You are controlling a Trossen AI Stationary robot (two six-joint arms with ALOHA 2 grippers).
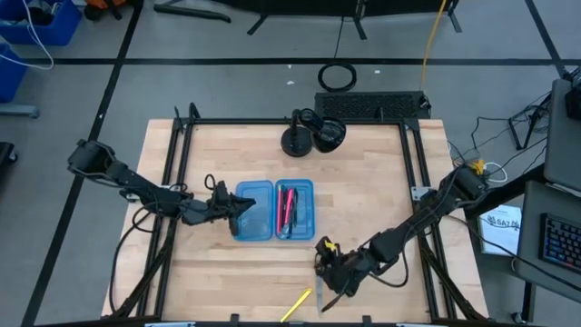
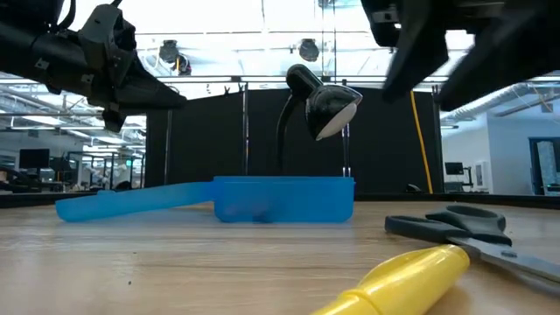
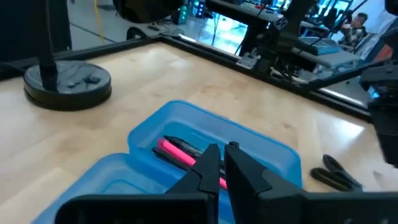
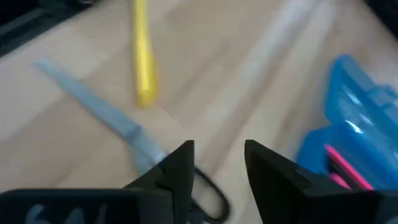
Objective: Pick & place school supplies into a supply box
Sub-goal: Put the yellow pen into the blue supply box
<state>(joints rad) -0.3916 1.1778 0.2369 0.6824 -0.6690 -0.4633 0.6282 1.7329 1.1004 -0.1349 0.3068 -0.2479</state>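
Scissors directly beneath right gripper, fingers parted and empty, handles nearest, blades running away toward yellow pen. Left gripper pinched empty over open pencil case, farther off.

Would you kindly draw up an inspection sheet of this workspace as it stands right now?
Surface: wooden table, inside a black frame.
Job's things: blue supply box lies open; pink pen and dark pens in its right half; yellow pen and scissors on the table near the front edge.
Clutter: black desk lamp at the rear.
Grippers: left gripper shut at the box's left half; right gripper open above the scissors.
Cables: coiled black cable on the floor.
Surroundings: blue bins, keyboard.
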